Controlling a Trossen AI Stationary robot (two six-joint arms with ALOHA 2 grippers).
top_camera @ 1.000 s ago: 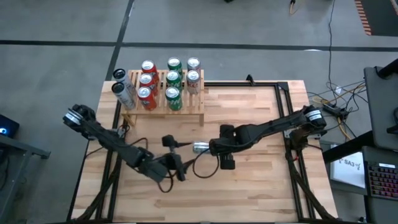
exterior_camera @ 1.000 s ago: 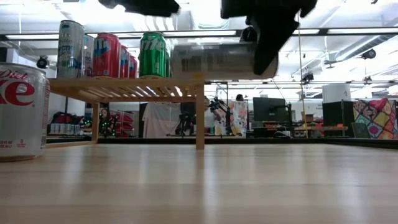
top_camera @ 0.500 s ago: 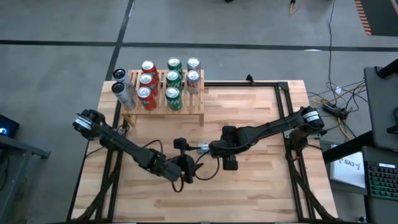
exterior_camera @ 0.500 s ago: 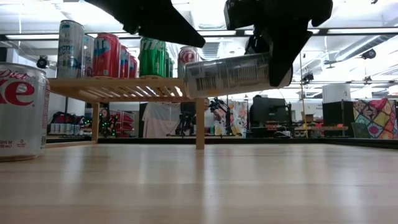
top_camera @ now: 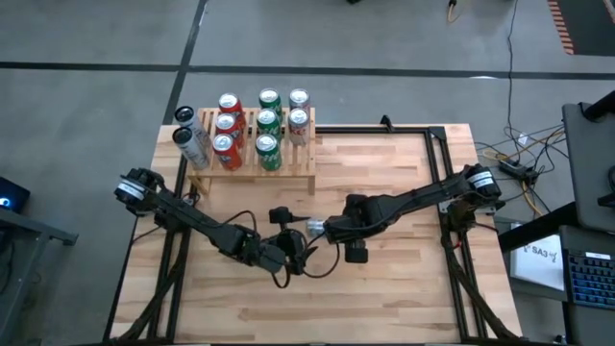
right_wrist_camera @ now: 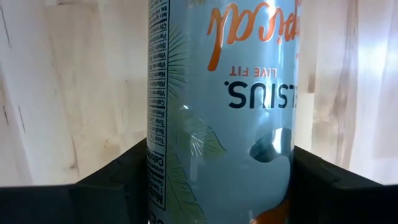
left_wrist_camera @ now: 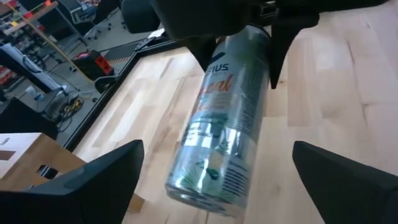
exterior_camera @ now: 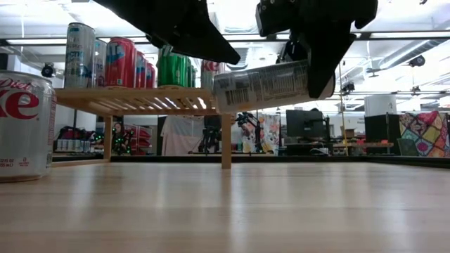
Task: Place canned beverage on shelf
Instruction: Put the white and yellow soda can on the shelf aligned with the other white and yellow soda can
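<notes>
A pale blue canned beverage hangs nearly level above the middle of the table, with my right gripper shut on it. My left gripper is open. Its two fingers stand wide on either side of the can's free end without touching it. The shelf, a light-wood slatted rack at the table's far left, carries several red, green and silver cans. In the low view the held can floats in front of the shelf's right leg. My right gripper pinches the can's round wall between its two fingers, near the end away from my left gripper. The fingers come steeply from above and lie across the can. The can is lifted clear of the table, its free end a little lower.
Two silver cans stand on the shelf at its left end, and another looms at the low view's left edge. Bare wooden table stretches to the near and right sides. A black frame rims the table.
My left gripper has gone toward the table's right edge and a little down, up to the can's free end. The can in my right gripper has tipped from level, and its free end is now slightly lower.
</notes>
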